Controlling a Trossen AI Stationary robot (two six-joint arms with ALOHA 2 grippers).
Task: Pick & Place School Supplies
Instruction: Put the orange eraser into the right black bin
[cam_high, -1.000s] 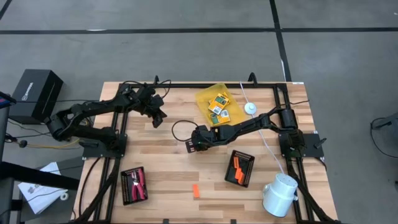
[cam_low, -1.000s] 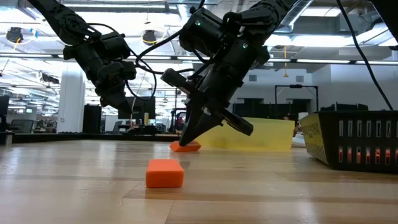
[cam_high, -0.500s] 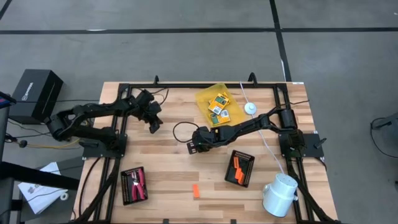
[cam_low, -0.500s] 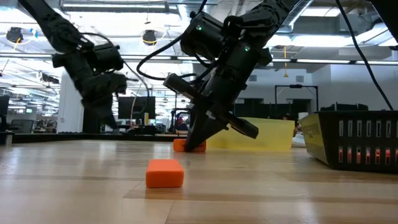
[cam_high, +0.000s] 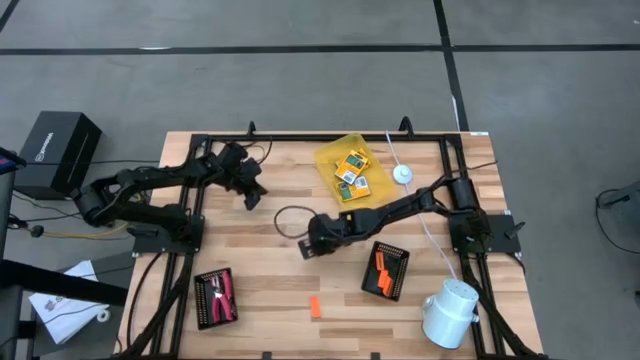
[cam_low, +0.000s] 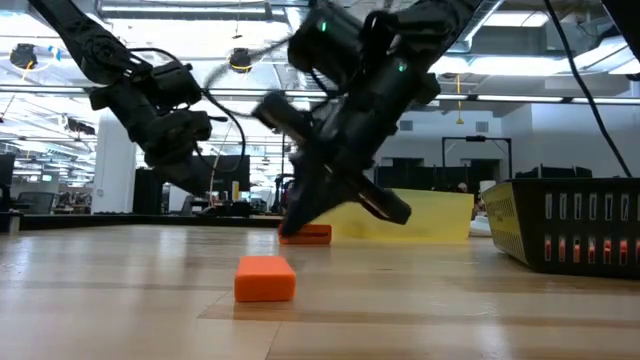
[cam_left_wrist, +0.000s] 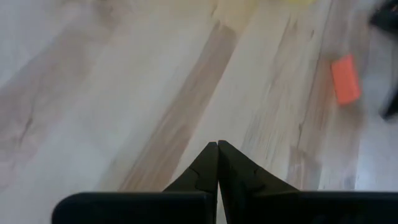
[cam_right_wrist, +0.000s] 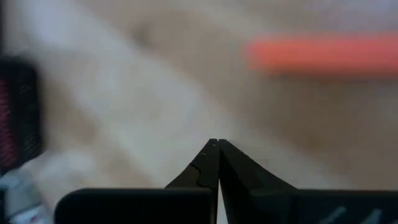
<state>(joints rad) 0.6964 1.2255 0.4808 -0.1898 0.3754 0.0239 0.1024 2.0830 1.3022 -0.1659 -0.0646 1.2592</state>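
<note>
Near our yellow tray (cam_high: 330, 157), 1 orange stick (cam_low: 308, 234) just beside our clenched, empty right gripper (cam_high: 306, 247).

- The pale wooden plank table (cam_high: 260, 290) has a smooth, matt grain, with lighter and darker boards side by side.
- The short orange stick (cam_low: 265, 277) near the closed right gripper (cam_high: 306, 248) looks like matt, smooth plastic or foam.
- The translucent yellow plastic tray (cam_high: 327, 160) is slightly glossy.
- The black ribbed plastic tray (cam_high: 398, 262) beside that gripper is matt.
- The closed left gripper (cam_left_wrist: 217, 149) has dull black fingers (cam_left_wrist: 202, 171).
- The white cylinder (cam_high: 447, 312) looks smooth.
</note>
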